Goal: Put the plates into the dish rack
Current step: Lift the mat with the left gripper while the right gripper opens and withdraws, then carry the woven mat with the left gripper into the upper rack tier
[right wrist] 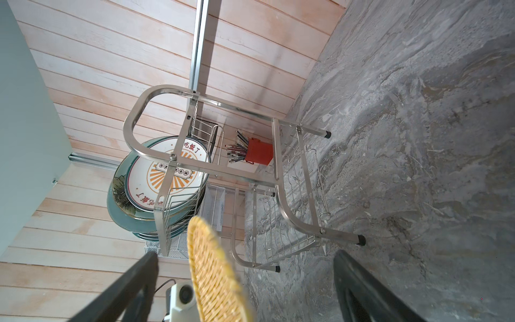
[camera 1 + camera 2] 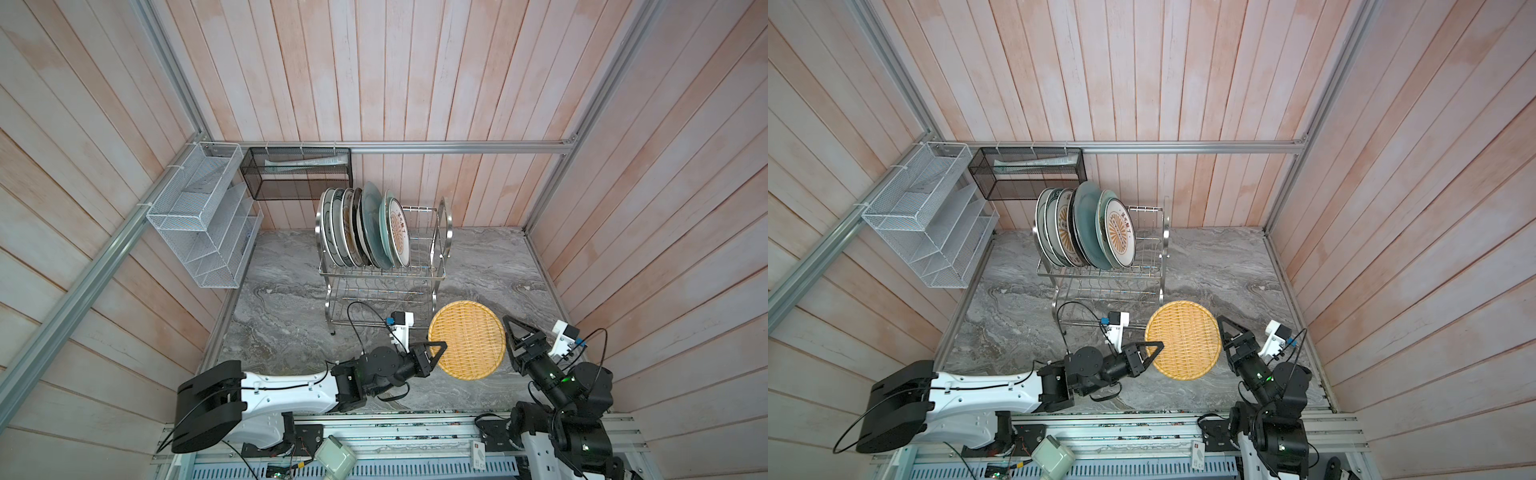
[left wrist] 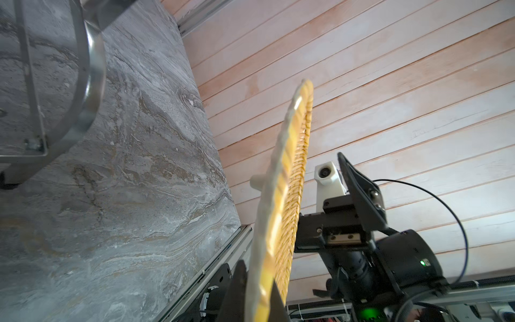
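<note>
Here the left gripper (image 2: 438, 353) holds the orange lattice plate (image 2: 469, 338) face upward.

left arm (image 2: 291, 384): white shell, black joints, black cable | left claw (image 2: 437, 352): black triangular fingers

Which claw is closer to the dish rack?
Left. The left claw, gripping the woven plate, sits just before the dish rack; the right claw is open at the plate's far edge.

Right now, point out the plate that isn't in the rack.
The orange woven-look plate, gripped at its edge by the left tool in front of the rack; all other plates stand upright in its top tier.
</note>
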`<action>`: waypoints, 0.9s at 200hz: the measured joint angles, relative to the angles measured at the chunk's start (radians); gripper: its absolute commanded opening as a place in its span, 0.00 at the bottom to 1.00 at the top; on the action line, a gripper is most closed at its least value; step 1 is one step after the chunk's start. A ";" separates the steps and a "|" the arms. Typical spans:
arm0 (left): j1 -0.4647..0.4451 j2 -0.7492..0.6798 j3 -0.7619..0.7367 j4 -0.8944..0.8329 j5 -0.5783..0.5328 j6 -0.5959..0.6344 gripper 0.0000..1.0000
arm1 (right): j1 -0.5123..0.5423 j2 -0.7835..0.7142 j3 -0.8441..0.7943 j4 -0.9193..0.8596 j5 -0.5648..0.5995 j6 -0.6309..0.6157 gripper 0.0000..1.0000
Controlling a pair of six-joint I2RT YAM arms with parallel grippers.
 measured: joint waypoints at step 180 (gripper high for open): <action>-0.153 -0.151 0.713 -0.520 -0.786 0.805 0.00 | 0.049 -0.005 -0.438 0.548 -0.249 -0.400 0.98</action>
